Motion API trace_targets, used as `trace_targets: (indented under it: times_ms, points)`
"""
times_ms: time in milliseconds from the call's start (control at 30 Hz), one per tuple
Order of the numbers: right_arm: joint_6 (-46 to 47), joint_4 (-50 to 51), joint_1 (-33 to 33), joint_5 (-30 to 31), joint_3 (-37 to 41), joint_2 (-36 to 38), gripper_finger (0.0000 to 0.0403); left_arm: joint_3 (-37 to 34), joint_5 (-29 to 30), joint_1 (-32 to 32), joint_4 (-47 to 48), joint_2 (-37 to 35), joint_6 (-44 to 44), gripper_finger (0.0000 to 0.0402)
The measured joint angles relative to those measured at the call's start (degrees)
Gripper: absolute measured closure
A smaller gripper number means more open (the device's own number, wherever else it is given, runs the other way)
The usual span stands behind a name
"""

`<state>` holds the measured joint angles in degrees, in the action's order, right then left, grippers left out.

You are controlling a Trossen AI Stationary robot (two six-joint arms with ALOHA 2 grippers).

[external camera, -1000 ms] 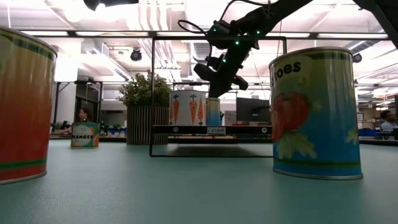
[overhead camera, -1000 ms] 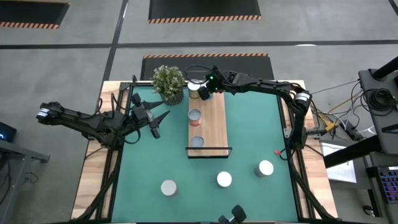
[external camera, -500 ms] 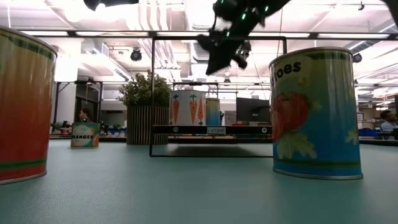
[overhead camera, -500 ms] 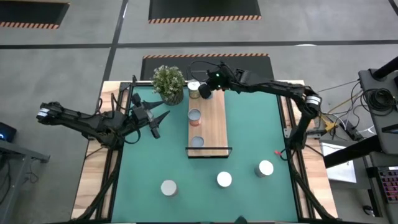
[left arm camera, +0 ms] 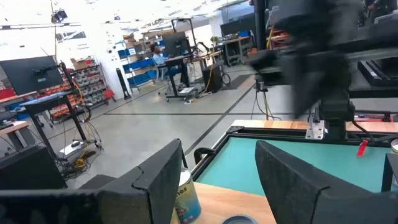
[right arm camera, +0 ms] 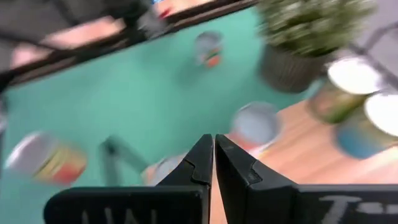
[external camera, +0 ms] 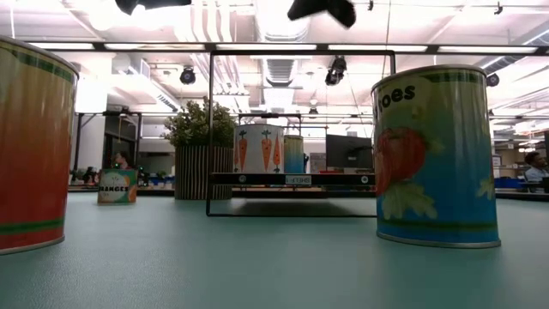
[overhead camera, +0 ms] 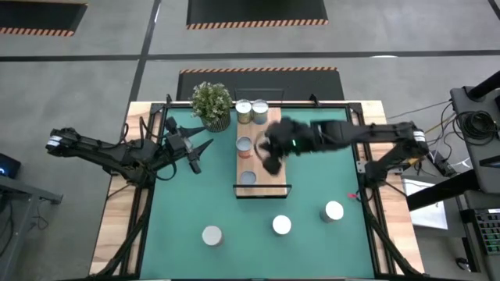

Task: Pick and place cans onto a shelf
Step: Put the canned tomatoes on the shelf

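Cans (overhead camera: 253, 112) stand on the shelf (overhead camera: 273, 134), three on the mat (overhead camera: 172, 211) near its front edge; right gripper (overhead camera: 269, 162), fingers together and empty, should open wide above one; left gripper (overhead camera: 200, 151) waits, spread.

Right end effector (right arm camera: 214, 163) fingers pressed together, tips touching, nothing between them, hovering above the wooden shelf (right arm camera: 323, 167) and the green mat (right arm camera: 118, 99) on the surface. View is motion-blurred. Potted green plant (right arm camera: 306, 38) on the mat just beside the shelf's end. Two cans with silvery tops, a greenish-sided can (right arm camera: 346, 84) and a blue-sided can (right arm camera: 373, 124), side by side on the shelf near the plant. A third can (right arm camera: 255, 127) on the shelf beyond the fingertips. A small can (right arm camera: 208, 48) stands on the mat, well apart. A red-labelled can (right arm camera: 46, 162) sits on the mat at the other side.
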<state>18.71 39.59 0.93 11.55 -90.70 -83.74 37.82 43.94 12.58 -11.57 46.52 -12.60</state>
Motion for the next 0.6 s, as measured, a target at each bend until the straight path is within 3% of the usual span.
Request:
trace_targets:
  times_ms: [200,600]
  points:
    - [1.48,5.28,11.26,0.04,1.35,0.39,0.0394,0.00,-0.02,0.09,0.04,0.00,1.35,0.0214]
    - [9.15,-0.35,28.47,2.67,13.74,0.84,0.0394,0.00,-0.07,0.13,0.25,0.44,3.26,0.0214]
